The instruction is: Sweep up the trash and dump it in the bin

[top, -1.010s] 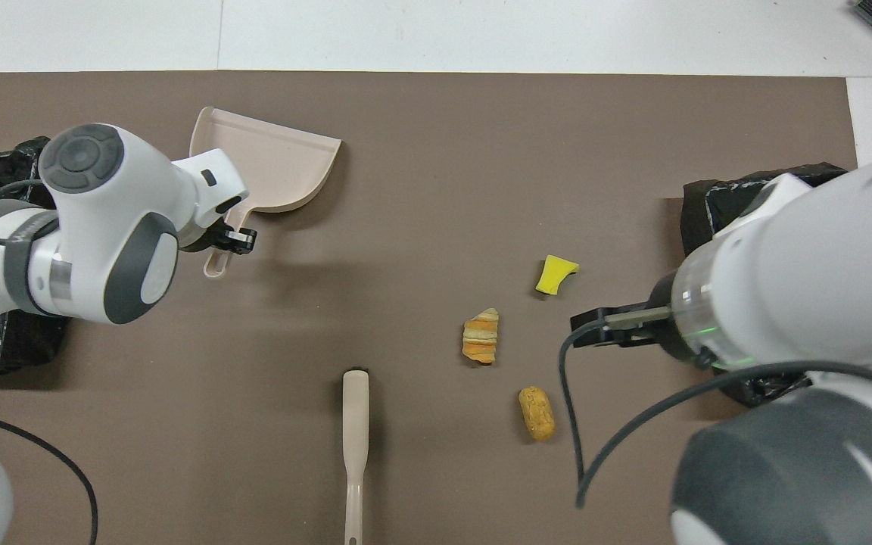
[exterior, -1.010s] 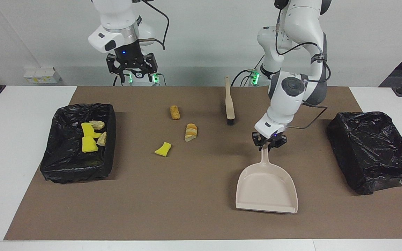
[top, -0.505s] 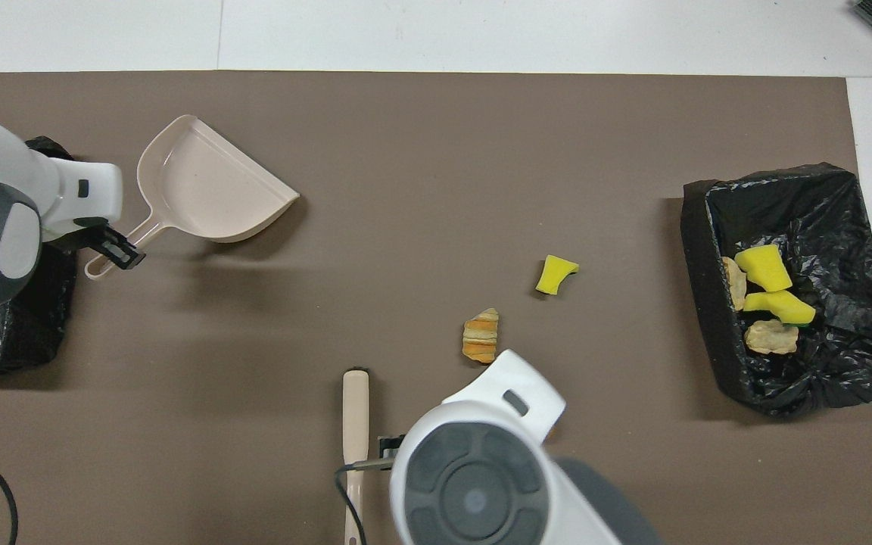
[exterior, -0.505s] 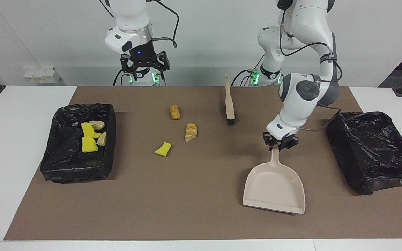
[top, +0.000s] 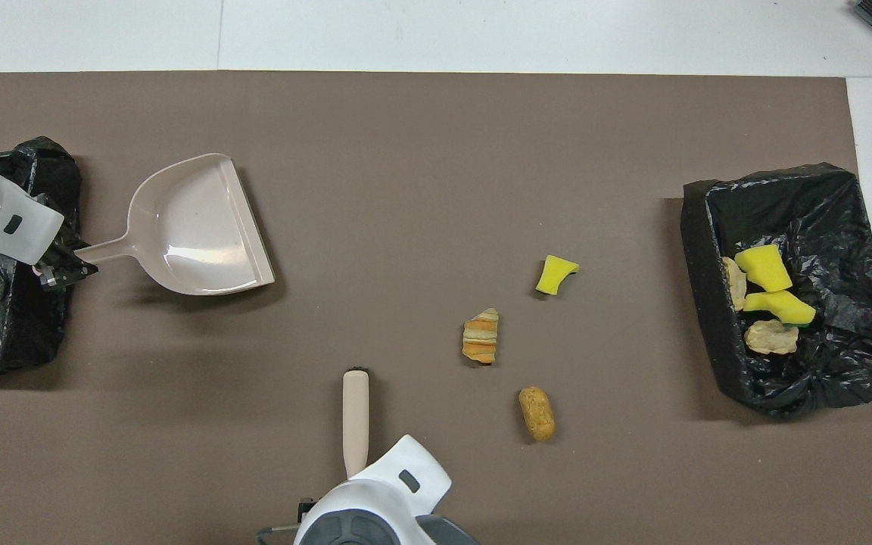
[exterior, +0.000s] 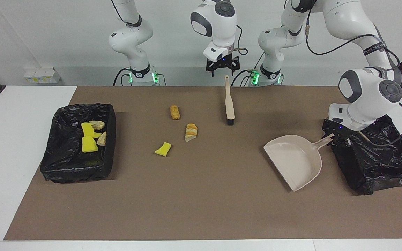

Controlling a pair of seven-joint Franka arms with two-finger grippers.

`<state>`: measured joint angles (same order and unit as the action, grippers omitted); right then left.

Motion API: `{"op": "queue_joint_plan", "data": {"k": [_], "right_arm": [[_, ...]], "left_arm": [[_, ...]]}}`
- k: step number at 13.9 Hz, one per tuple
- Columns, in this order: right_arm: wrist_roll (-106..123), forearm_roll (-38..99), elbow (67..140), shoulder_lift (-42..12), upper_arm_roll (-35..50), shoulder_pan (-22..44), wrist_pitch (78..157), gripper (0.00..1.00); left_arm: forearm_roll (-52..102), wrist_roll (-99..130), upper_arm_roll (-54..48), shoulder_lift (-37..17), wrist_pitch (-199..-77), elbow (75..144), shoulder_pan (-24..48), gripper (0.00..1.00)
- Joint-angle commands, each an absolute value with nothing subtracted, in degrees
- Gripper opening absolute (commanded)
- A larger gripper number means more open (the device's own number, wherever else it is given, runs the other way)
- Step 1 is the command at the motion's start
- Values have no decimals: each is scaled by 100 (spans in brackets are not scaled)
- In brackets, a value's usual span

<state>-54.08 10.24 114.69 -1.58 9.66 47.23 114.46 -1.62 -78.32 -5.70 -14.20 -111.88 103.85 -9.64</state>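
Under the right end effector [exterior: 222, 68], brush [exterior: 229, 101] handle end hidden overhead.

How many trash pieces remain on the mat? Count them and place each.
3: yellow sponge bit farthest from the robots, striped bread lump between, orange lump nearest them.

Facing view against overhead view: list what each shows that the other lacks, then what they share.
Only facing: the brush's handle end, both arm bases, the bristles.
Only overhead: the black ridged object in the top right corner.
Both: the left hand holding the dustpan handle by one bin, three loose pieces, four in the other bin.
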Motion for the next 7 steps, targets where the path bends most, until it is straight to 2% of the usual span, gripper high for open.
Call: {"op": "queue_joint_plan", "data": {"k": [1, 2, 3, 5, 7], "right_arm": [[-5659, 1108, 11628, -552, 914, 5018, 12013, 95], [-5747, 1047, 11654, -719, 923, 5149, 12197, 95], [-5748, 1037, 11750, -808, 914, 5229, 12330, 90], [-5748, 1037, 11987, -756, 914, 5247, 12541, 84], [-5757, 1046, 12111, -721, 923, 5238, 12621, 76]], "left_arm": [[-150, -9065, -615, -1169, -11460, 10731, -880, 0], [-149, -9331, -615, -1108, -11600, 10871, -827, 0], [-149, -9360, -615, -1029, -11767, 11063, -817, 0], [-149, -9343, -615, -836, -12180, 11476, -748, 0], [-149, -9316, -615, -774, -12287, 11610, -729, 0]]}}
